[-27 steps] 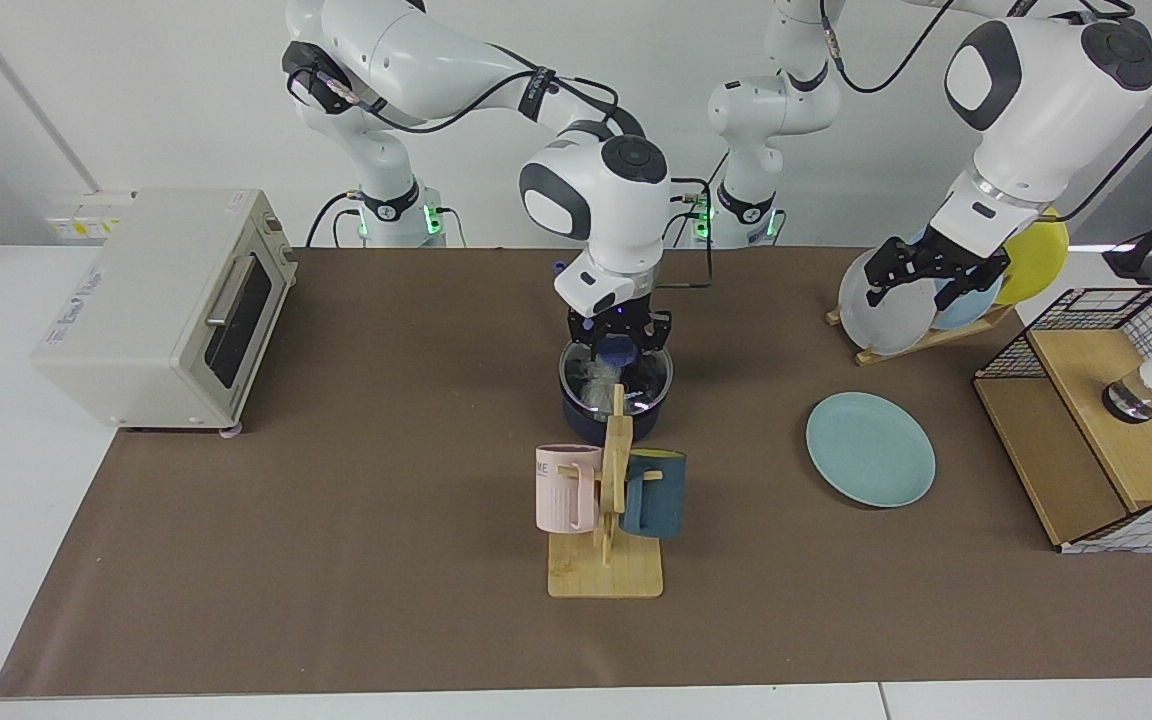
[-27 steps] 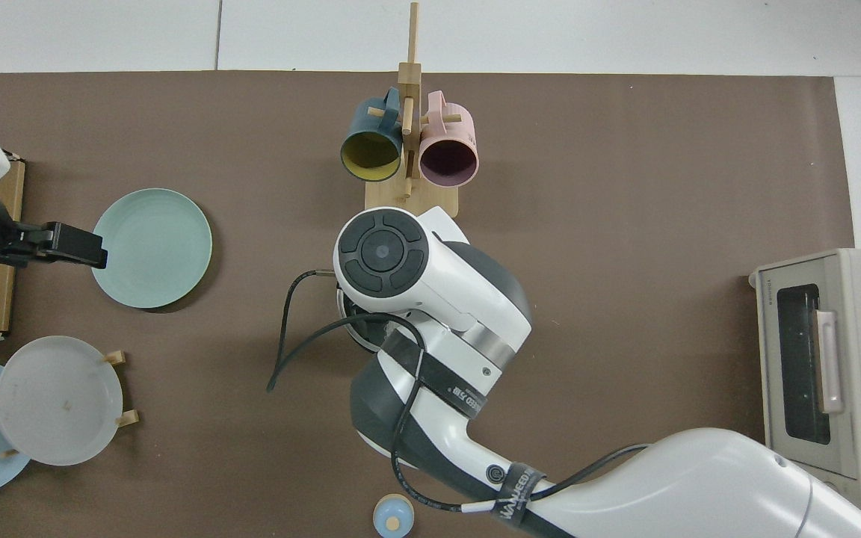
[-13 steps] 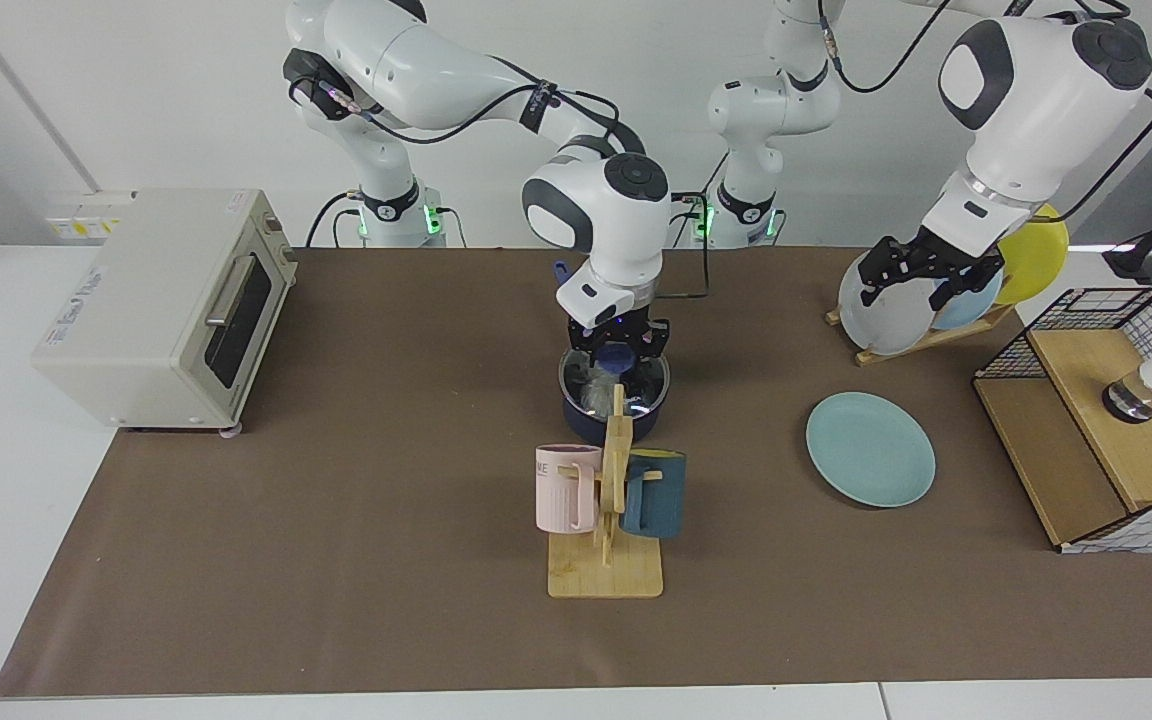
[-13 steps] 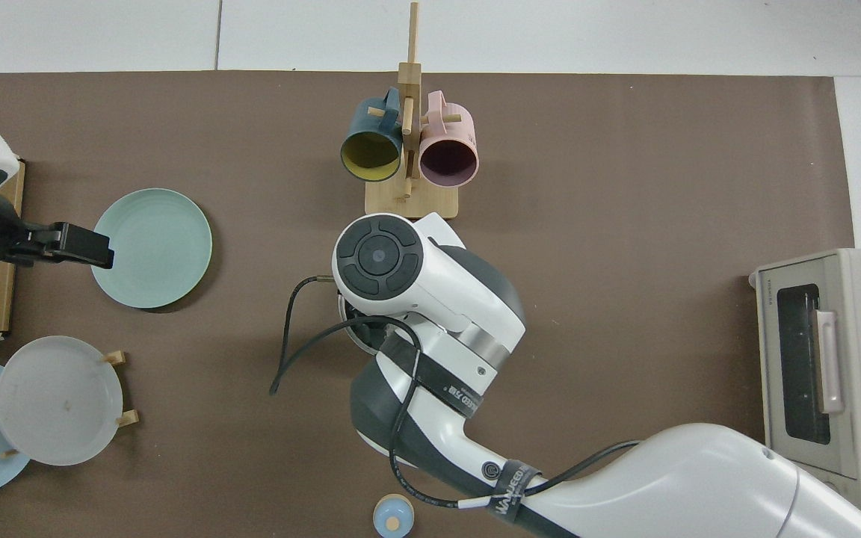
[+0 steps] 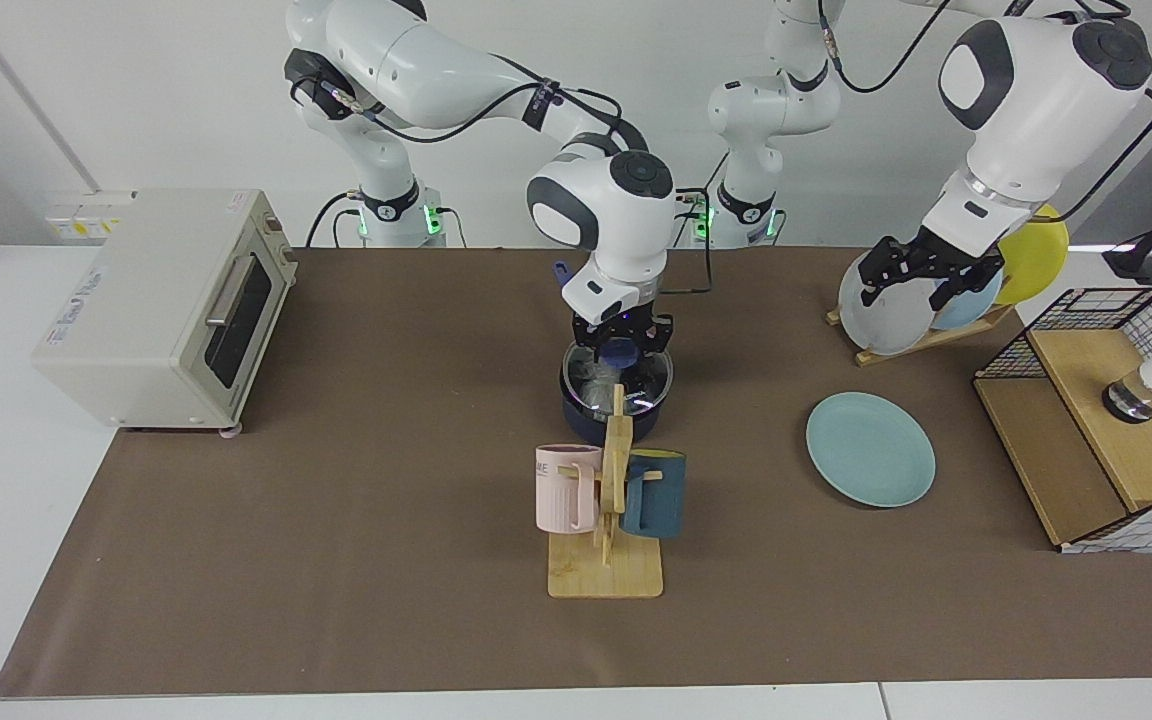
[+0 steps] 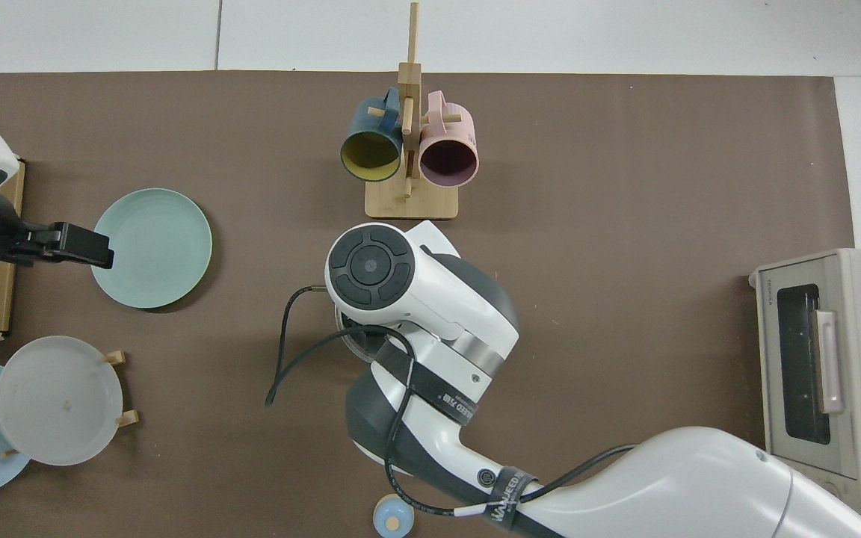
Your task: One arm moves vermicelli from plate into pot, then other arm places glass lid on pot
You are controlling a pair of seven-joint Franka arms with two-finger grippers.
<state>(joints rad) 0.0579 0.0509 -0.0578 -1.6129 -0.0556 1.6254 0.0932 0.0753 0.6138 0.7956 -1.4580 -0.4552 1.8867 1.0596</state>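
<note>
Vermicelli (image 5: 598, 383) count: one bundle, and I read it inside the pot (image 5: 616, 412), under the glass lid (image 5: 618, 378) that sits on the pot rim. I count one pot and one lid with a blue knob (image 5: 619, 351). From table centre, the pot lies at 12 o'clock of the mug rack (image 5: 607, 500), which carries two mugs: one pink mug (image 5: 566, 487) and one dark teal mug (image 5: 655, 493).

One teal plate (image 5: 870, 448) lies bare at 3 o'clock of the pot, well apart from it. Three upright plates stand in the plate rack (image 5: 921, 338) at 1 o'clock: one grey plate (image 5: 882, 302), one light blue plate (image 5: 971, 300), one yellow plate (image 5: 1036, 255). One toaster oven (image 5: 161, 305) stands at 9 o'clock. One wire basket (image 5: 1111, 410) at the far 3 o'clock edge holds a wooden box.

Right gripper (image 5: 621, 345): directly over the lid, its fingers either side of the knob; I cannot tell whether they clamp it. Against the frame half a second ago, the right arm's wrist has shifted slightly toward 3 o'clock in the facing view.

Left gripper (image 5: 921, 275): raised in front of the grey plate, fingers apart and holding nothing; this arm waits. In the top view it hangs at the teal plate's edge (image 6: 79, 246).
</note>
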